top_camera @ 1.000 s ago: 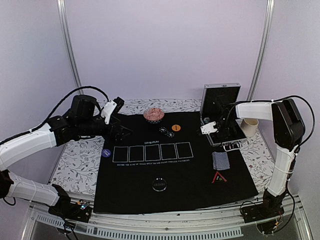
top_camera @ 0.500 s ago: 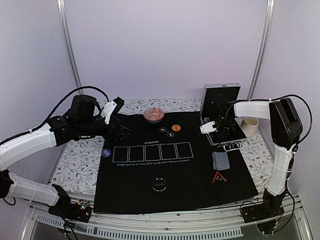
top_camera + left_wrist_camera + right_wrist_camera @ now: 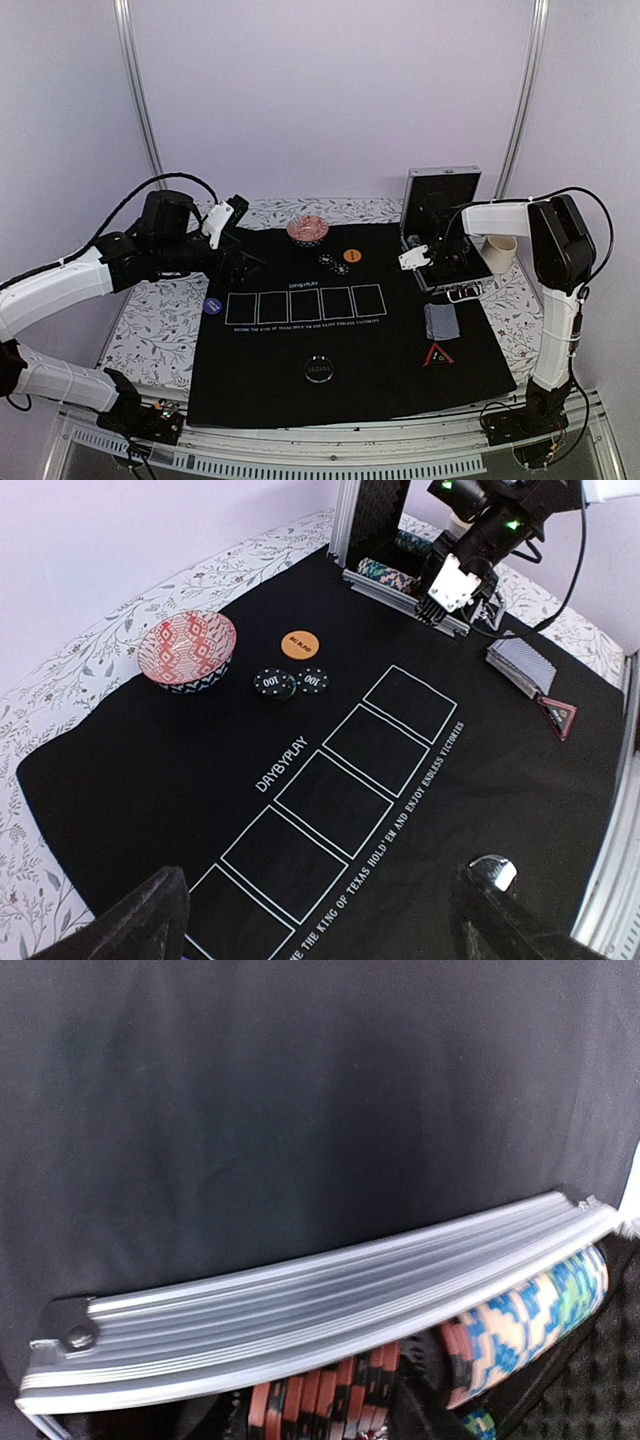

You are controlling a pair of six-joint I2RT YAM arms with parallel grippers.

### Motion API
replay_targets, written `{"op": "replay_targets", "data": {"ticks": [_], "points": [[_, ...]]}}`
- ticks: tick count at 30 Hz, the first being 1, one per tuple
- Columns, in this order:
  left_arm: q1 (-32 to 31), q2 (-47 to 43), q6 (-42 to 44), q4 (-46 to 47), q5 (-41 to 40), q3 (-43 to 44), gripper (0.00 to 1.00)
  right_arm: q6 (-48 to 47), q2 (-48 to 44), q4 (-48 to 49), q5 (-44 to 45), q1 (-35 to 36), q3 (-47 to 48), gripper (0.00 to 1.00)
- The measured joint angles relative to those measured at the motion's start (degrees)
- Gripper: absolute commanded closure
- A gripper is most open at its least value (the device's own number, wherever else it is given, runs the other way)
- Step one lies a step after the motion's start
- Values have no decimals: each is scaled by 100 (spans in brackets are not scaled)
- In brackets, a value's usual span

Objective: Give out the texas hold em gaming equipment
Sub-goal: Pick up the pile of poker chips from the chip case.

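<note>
The silver case (image 3: 441, 240) stands open right of centre in the top view, its lid upright. In the right wrist view, behind the case's ribbed rim, rows of chips stand on edge: red-and-black chips (image 3: 325, 1400) along the bottom and teal-striped chips (image 3: 530, 1305) at lower right. The patterned bowl (image 3: 188, 650), at upper left of the mat (image 3: 120, 780), looks empty. The deck of cards (image 3: 441, 320) and the triangle (image 3: 437, 355) lie on the mat below the case.

The right gripper (image 3: 418, 257) reaches into the case, its arm folded sharply. I cannot tell whether its jaws are parted. The left gripper (image 3: 238, 262) hovers over the mat's upper left corner, fingers (image 3: 140, 920) spread wide and holding nothing.
</note>
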Motion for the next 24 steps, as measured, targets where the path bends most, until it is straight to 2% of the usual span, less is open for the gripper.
{"op": "replay_targets", "data": {"ticks": [3,7,15,24], "points": [[0,0,0,-2,2,-15,8,9,7,74,61,0,33,86],[0,0,0,0,0,-26,8,20,9,87,85,4,35,97],[0,-4,0,2,7,-35,8,173,-142,87,223,90,-4,98],[0,-192,-2,15,76,-57,8,1335,-1283,-24,240,354,223,98]]}}
